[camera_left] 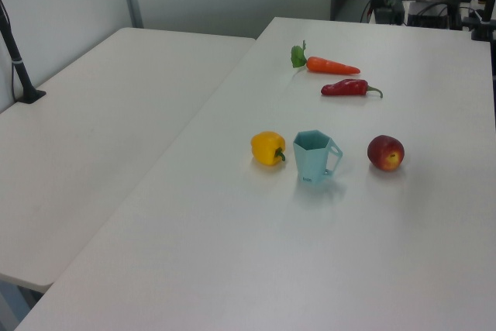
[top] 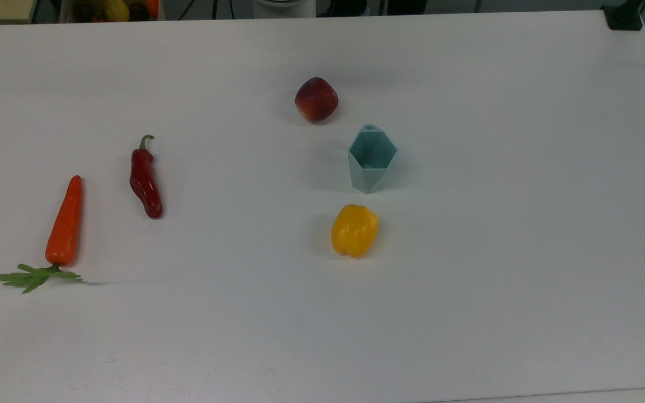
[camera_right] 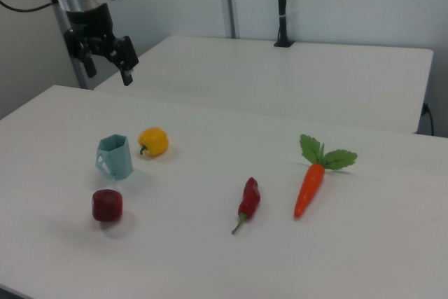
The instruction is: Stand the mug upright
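Hand [camera_right: 105, 62]: raised high above the worktop [camera_right: 210, 257], at roughly 11 o'clock from the mug in the right view; its two black fingers stand wide apart and hold nothing. Well apart from every item below it.

Mug [top: 372, 158]: pale blue-green, faceted, six-sided rim. Stands upright on its base with the mouth facing up, near the middle of the worktop. In the top view its handle points to 12 o'clock; in the left view [camera_left: 313, 157] the handle sits at 3 o'clock; in the right view [camera_right: 115, 157] the handle is at the mug's 8 o'clock.

Apple [top: 316, 99]: red, at about 11 o'clock from the mug in the top view, near it but not touching.

Yellow pepper [top: 354, 230]: at 6 o'clock from the mug in the top view, near, not touching. Mug lies between apple and pepper.

Red chilli [top: 145, 179]: lying flat, well apart from the mug at its 9 o'clock in the top view, stem end toward 12 o'clock.

Carrot [top: 65, 222]: orange, lying flat just beyond the chilli at its 8 o'clock in the top view, green leaves at the 6 o'clock end.
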Available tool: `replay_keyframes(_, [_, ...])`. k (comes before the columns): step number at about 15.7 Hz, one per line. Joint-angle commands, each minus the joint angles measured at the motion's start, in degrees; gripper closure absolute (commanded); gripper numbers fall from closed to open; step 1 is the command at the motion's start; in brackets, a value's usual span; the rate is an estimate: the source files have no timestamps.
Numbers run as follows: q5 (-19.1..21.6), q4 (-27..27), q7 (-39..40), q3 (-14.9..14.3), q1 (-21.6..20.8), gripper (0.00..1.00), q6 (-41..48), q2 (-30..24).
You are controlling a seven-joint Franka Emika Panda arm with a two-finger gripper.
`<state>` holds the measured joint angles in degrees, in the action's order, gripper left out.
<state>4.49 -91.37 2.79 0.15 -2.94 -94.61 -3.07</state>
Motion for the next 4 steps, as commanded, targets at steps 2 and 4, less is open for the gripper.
replay_keyframes(2, [1.4, -1.1, 2.2, -0.8, -0.6, 0.00, -1.6, 0.0])
replay_keyframes(4, [1.4, -1.1, 2.3, -0.8, -0.6, 0.00, -1.5, -0.1])
